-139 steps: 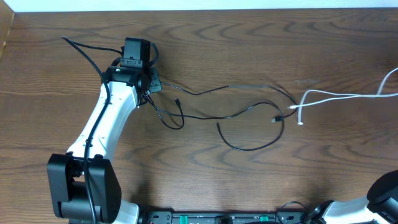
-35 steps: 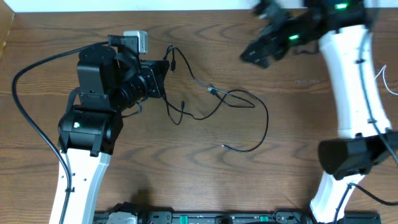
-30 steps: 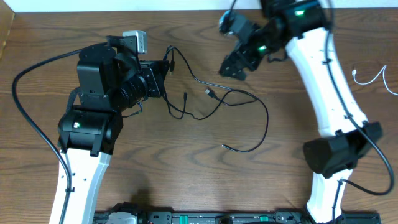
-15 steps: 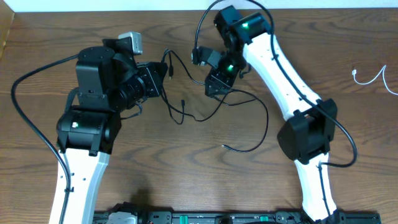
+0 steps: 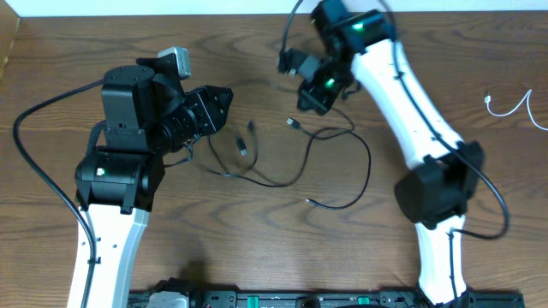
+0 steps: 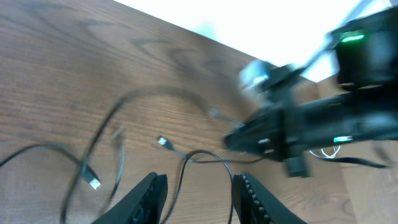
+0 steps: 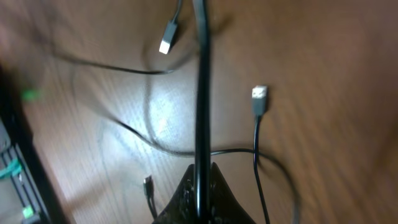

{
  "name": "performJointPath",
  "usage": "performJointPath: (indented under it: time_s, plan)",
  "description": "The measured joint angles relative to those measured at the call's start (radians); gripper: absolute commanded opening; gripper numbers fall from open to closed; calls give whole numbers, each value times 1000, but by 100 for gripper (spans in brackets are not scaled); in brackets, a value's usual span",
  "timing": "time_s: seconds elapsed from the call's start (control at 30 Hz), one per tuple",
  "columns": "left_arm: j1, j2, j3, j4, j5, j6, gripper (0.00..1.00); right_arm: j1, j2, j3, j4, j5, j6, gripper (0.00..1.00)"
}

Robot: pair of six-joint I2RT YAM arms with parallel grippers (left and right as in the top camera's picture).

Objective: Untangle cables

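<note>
Several thin black cables point(image 5: 368, 167) lie in loose loops on the wooden table between the arms, plug ends point(image 5: 292, 124) showing. My left gripper point(image 5: 228, 97) points right at the left side of the loops. In the left wrist view it point(image 6: 200, 198) is open; a cable point(image 6: 181, 177) on the table below shows through the gap, nothing is pinched. My right gripper point(image 5: 311, 103) hovers over the upper part of the loops. In the right wrist view it point(image 7: 200, 182) is shut on a black cable point(image 7: 200, 93) that runs straight up the frame. A white cable point(image 5: 488, 99) lies at the far right edge.
The table's far edge runs along a white wall point(image 5: 257, 7) just behind both grippers. Thick black robot wires point(image 5: 21, 128) arc off the left arm and above the right arm point(image 5: 291, 26). Loose plugs point(image 7: 260, 96) lie under the right gripper.
My left gripper has opened and dropped the black cable, which now lies lower on the table. My right gripper has moved far to the left and shut on a black cable.
</note>
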Motion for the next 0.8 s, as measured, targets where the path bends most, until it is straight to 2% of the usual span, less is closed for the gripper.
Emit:
performJointPath:
  time_s: [0.37, 0.6, 0.73, 0.8]
  plan:
    - [-1, 69, 0, -36, 0, -4, 43, -146, -294, -1, 105, 75, 351, 1]
    - [-31, 150, 0, -49, 0, 5, 43, -219, -436, -1, 229, 208, 575, 1]
    - [-60, 175, 0, -47, 0, 16, 43, -272, -505, 2, 190, 253, 735, 1]
    - [-71, 183, 0, -39, 0, 16, 43, -277, -519, 5, 103, 266, 820, 1]
